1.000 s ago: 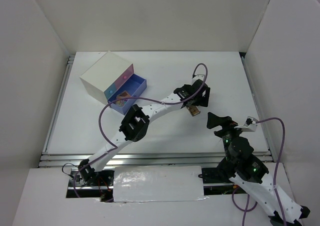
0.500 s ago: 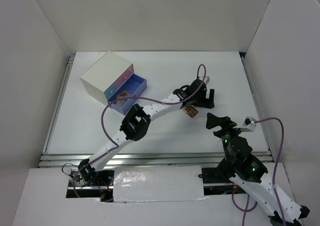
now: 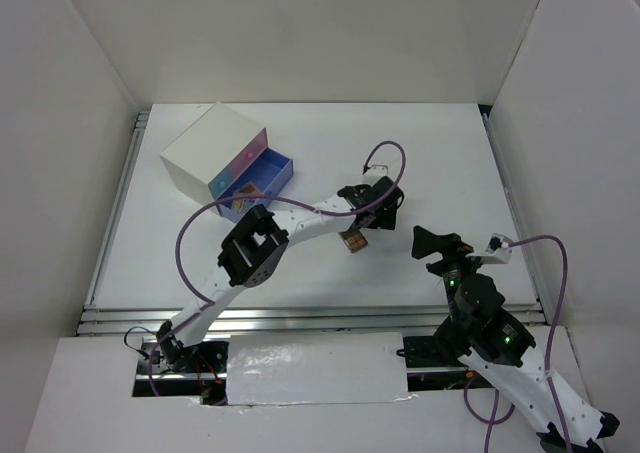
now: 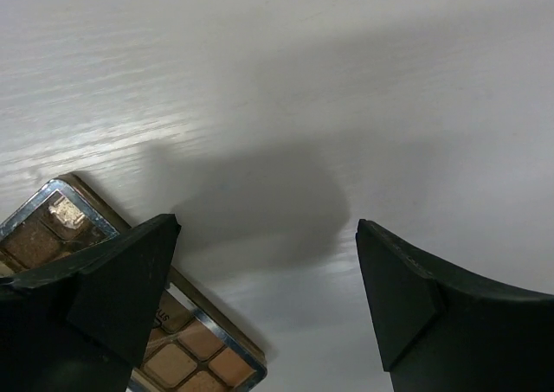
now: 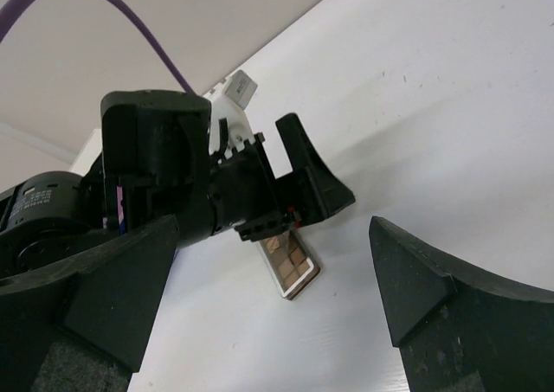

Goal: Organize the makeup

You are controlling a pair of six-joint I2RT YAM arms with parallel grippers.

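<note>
You find bare desk [image 3: 450,153] along the back and right, but the left arm [image 3: 300,218] slants across the middle, the left claw [image 3: 372,211] partly over the palette [image 3: 352,241], the right claw [image 3: 432,241] near, and the white drawer box [image 3: 205,153] fills the back-left corner.

Count:
- 1 long gold-framed eyeshadow palette with brown pans [image 4: 197,350], partly under the left gripper [image 4: 267,245].
- 1 white rectangular box [image 3: 205,151], well left of that gripper.
- 1 blue drawer [image 3: 284,172] pulled out, with 1 small flat pink-orange item [image 3: 246,187] inside.
- 2 black grippers, counting the right gripper [image 3: 425,243].
- 2 purple cables [image 3: 192,235].
</note>
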